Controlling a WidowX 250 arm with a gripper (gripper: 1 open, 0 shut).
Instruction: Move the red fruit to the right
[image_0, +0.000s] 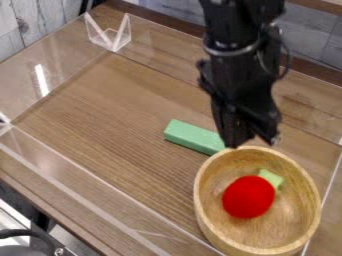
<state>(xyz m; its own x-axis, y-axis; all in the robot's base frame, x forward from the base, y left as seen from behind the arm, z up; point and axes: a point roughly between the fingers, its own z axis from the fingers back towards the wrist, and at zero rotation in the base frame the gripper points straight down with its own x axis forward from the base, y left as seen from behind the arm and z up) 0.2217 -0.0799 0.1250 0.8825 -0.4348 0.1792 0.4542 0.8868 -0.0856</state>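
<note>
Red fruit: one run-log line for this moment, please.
red fruit: in wooden bowl, not gripped | gripper: open, above bowl's far rim | green block: on table left of bowl

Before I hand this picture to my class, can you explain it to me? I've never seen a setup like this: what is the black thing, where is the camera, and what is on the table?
The black thing is a robot arm; its lower end is the gripper, the part that picks things up. The one camera looks down at the table from the side, at an angle. The gripper points down, is open, and holds nothing. It hangs above the far rim of a round wooden bowl. Inside the bowl lies a small red fruit, a toy, with a pale green leaf piece beside it. Next to the bowl, flat on the wooden table, lies a green block. Clear plastic walls fence in the table.
</note>
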